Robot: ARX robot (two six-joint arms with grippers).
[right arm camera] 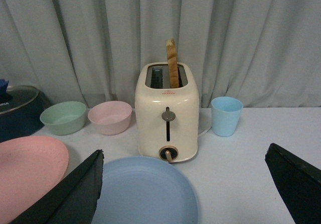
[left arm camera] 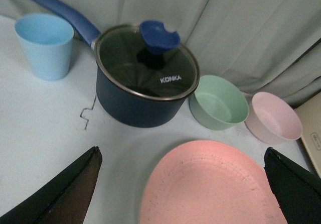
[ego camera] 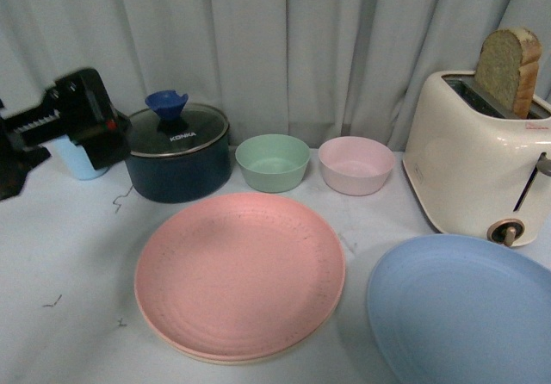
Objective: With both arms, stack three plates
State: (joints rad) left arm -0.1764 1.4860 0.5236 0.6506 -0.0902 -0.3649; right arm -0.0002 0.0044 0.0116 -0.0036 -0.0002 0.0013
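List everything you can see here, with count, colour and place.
Pink plate: one, front centre, top of stack.
Second pink plate: one, under it, only rim shows.
Blue plate: one, light blue, front right.
Green bowl: one, back centre.
Pink bowl: one, right of it.
Saucepan: one, dark blue, back left.
Toaster: one, cream, right.
Bread slice: one, brown, in toaster.
Cups: two, light blue; by saucepan, beside toaster.
Left tool: black, open.
Right tool: black, open.

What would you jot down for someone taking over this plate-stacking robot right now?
Left gripper: open, empty, facing the pink plate.
Right gripper: open, empty, facing the blue plate.
Done: the pink plate sits on another pink plate, whose rim shows underneath.
Left: the blue plate lies alone, right of that stack; it probably goes on top next.
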